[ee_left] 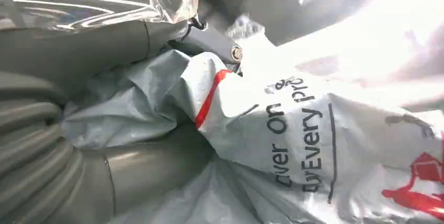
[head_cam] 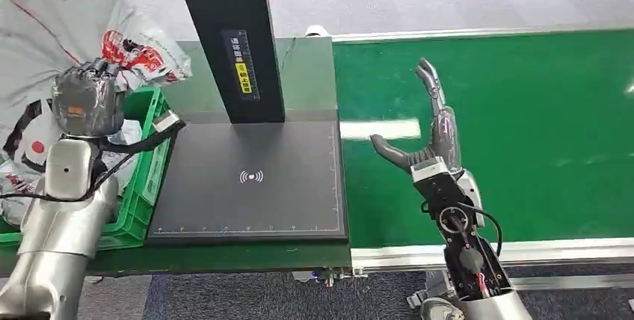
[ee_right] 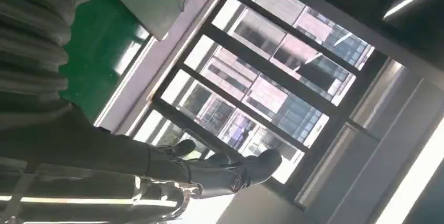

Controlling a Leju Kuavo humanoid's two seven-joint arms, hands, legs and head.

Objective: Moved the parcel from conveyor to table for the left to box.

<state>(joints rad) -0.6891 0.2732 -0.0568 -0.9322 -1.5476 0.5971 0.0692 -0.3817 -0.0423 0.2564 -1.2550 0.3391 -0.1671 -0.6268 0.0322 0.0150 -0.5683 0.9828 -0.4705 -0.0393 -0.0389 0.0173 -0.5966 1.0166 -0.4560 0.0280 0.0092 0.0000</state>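
Gripping one parcel (head_cam: pixel 142 51) over green crate (head_cam: pixel 149 178), left hand (head_cam: pixel 86 96), right hand (head_cam: pixel 434 140) spread, empty.

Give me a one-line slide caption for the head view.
Left robot hand grips a printed parcel above the green crate; right robot hand open over the green conveyor.

We see the parcel (head_cam: pixel 45 17), a crumpled white-grey plastic mailer bag with red graphics and black lettering, held up over the green box (head_cam: pixel 146 178) at the far left, gripped by the left hand (head_cam: pixel 88 96). In the left wrist view its wrinkled film (ee_left: pixel 272 124) bunches between the fingers (ee_left: pixel 131 174), a red stripe showing.
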